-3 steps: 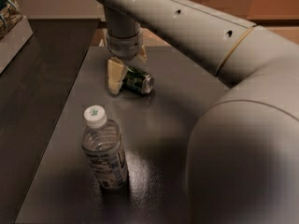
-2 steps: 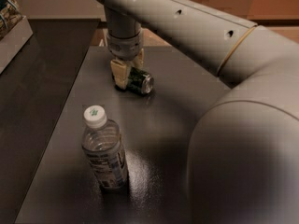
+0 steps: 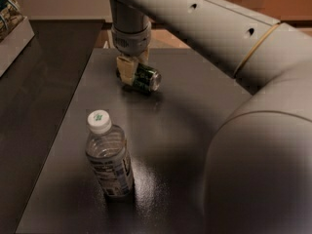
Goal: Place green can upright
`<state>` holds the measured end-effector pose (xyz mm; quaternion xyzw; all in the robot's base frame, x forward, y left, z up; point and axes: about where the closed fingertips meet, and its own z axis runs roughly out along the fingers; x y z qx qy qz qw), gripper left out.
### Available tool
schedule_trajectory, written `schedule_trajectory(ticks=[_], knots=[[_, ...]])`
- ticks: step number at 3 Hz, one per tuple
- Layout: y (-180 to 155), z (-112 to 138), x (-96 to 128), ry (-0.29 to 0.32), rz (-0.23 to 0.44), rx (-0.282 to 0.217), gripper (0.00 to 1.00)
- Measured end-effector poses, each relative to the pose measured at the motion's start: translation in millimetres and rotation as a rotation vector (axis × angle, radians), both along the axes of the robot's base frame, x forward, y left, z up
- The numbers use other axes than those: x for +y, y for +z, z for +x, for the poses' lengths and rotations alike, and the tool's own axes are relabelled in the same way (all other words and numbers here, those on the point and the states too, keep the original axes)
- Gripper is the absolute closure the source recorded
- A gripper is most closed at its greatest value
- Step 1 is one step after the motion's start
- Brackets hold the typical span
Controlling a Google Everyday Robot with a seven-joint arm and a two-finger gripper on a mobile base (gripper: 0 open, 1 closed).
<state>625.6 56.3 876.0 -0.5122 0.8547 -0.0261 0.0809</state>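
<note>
The green can [image 3: 147,78] is dark green with a silver end facing front-right. It lies on its side at the far part of the dark table [image 3: 195,116]. My gripper [image 3: 133,75] comes straight down from the arm's wrist onto the can's left part. A pale finger pad [image 3: 125,70] presses against the can's left side, and the other finger is hidden behind the can. The can looks held just above the table, with a shadow under it.
A clear plastic water bottle [image 3: 108,156] with a white cap stands upright near the table's front left. My large grey arm [image 3: 253,130] fills the right side of the view. A shelf edge with packages [image 3: 9,18] sits at the far left.
The gripper has closed in on the can, and the two have risen slightly together. The bottle has not moved.
</note>
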Motion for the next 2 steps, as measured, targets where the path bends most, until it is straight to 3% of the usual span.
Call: schedule_trajectory(ticks=[1,2], knots=[[21,0,5,0.065,0.068,-0.030,1.00],[45,-4,10,0.149,0.199,-0.073,1.00]])
